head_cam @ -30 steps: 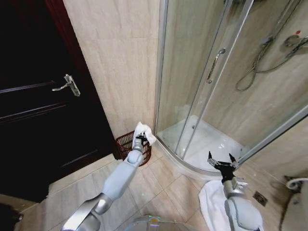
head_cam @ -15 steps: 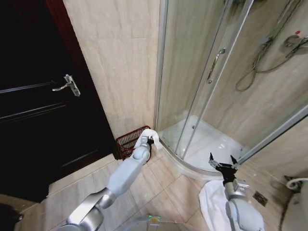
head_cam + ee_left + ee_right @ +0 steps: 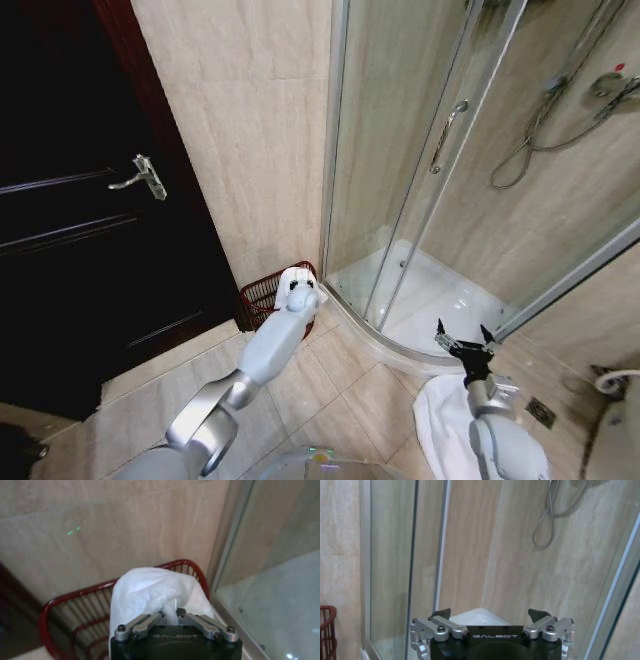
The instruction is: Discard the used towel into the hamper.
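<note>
The left pincer (image 3: 170,612) grips the white towel (image 3: 152,590) tight and holds it right over the red hamper (image 3: 70,603) by the wall. Next it needs to let go. The right pincer (image 3: 490,614) waits with fingers spread by the shower.

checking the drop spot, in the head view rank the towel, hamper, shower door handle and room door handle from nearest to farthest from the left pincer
1. The towel, clamped in the left pincer itself.
2. The hamper, directly beneath it against the wall.
3. The shower door handle and the room door handle, one on each side and higher up: too close to call.
</note>
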